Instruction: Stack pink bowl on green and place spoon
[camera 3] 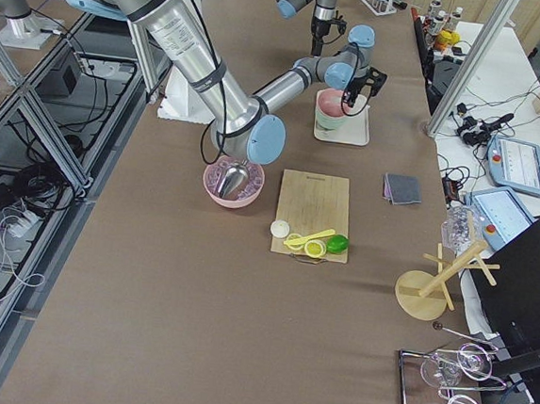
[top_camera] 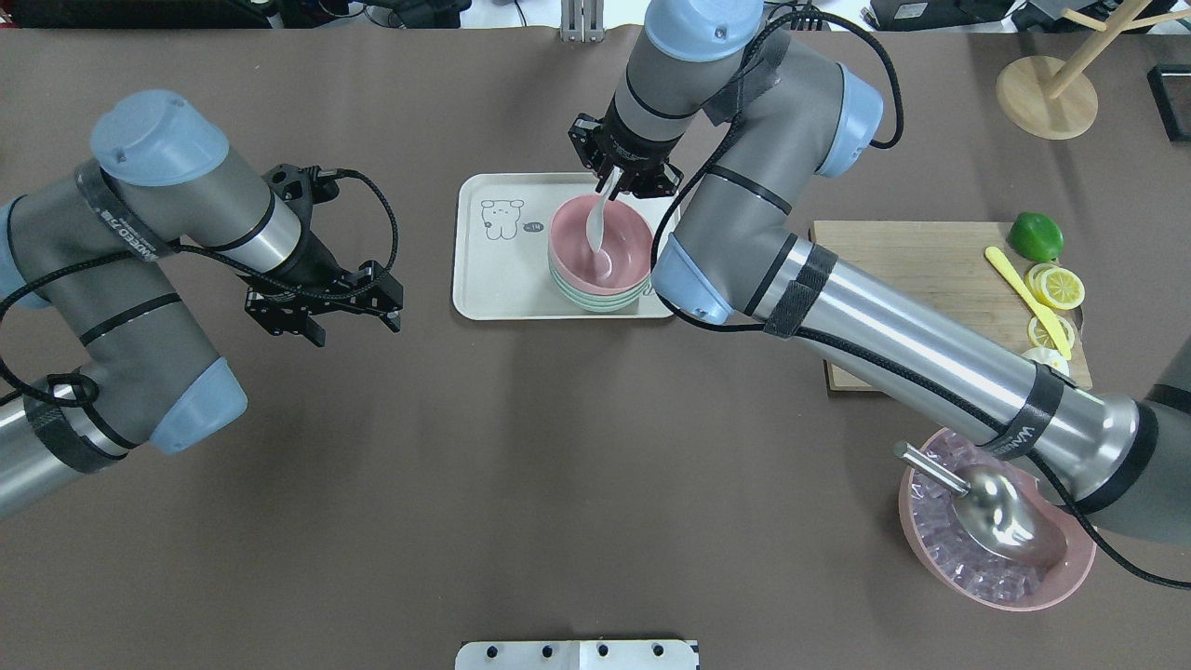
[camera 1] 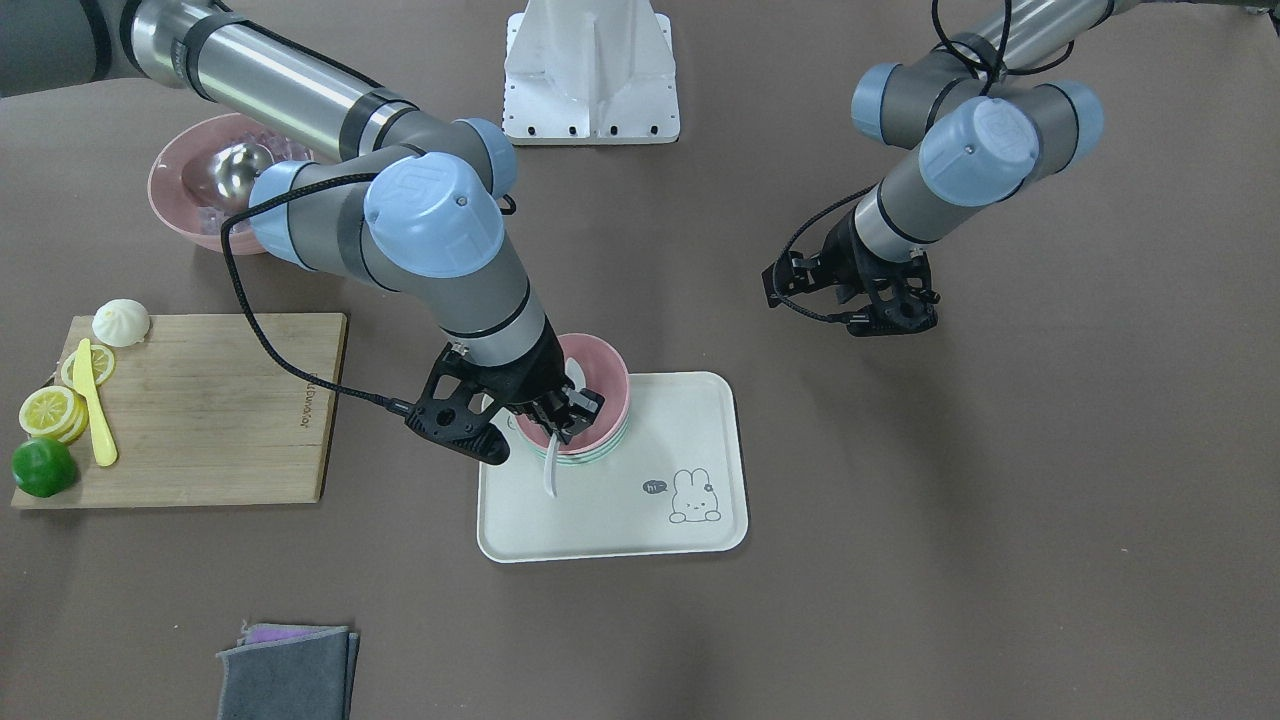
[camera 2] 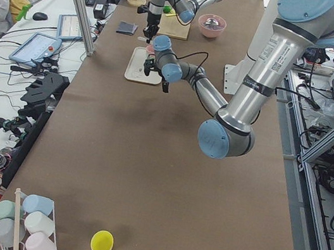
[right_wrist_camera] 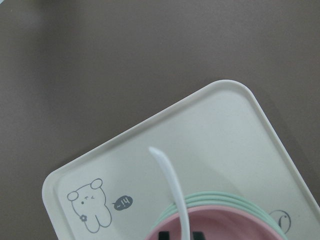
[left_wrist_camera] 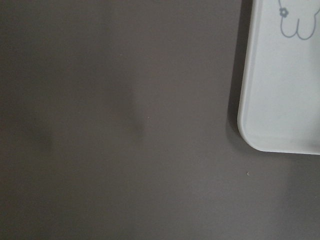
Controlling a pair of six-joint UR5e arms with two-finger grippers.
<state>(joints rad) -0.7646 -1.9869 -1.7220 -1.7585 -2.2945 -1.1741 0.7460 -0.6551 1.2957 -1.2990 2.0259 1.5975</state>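
Right hand (top_camera: 619, 179) over bowls, fingers look a little apart round handle of thin white plastic spoon (top_camera: 597, 228) — scoop end down in round pink bowl (top_camera: 635, 244), stacked on green bowl (top_camera: 600, 302). Spoon light, stiff, slippy — best held mid-handle.

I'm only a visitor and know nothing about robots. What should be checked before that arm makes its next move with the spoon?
1. Pink bowl nested on the green bowl: ok.
2. Stack sits on the tray: ok.
3. Spoon has its scoop inside the pink bowl: ok.
4. Right gripper grips the spoon handle firmly: cannot tell.
5. Left gripper is open and apart from the tray: ok.
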